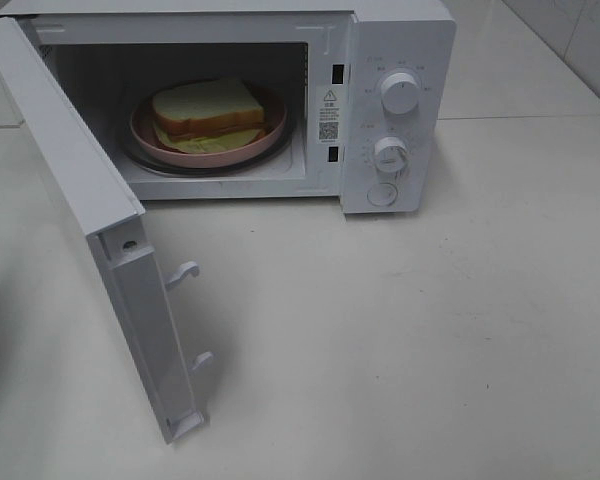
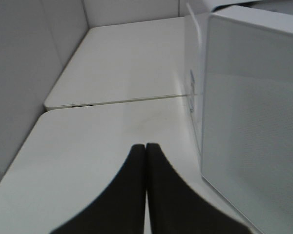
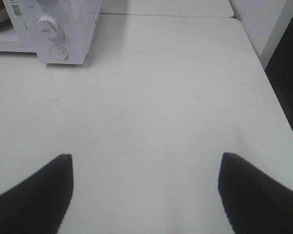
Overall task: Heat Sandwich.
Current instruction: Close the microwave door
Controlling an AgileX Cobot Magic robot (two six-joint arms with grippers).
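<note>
Inside the microwave [image 1: 400, 60], whose door [image 1: 70, 190] stands wide open, we see one sandwich [image 1: 208, 112] lying on one pink plate [image 1: 145, 135], and only the high view shows it whole. Only the wrist views give us the two grippers: the left gripper [image 2: 146, 145] has its fingers pressed together on nothing, above the table [image 2: 112, 126] beside a white face of the microwave. The right gripper [image 3: 146, 157] hangs spread wide and empty, well apart from the microwave's front corner. We count two knobs [image 1: 399, 92] and one round button [image 1: 381, 193] on the panel, and two hooks [image 1: 183, 272] on the door's edge.
</note>
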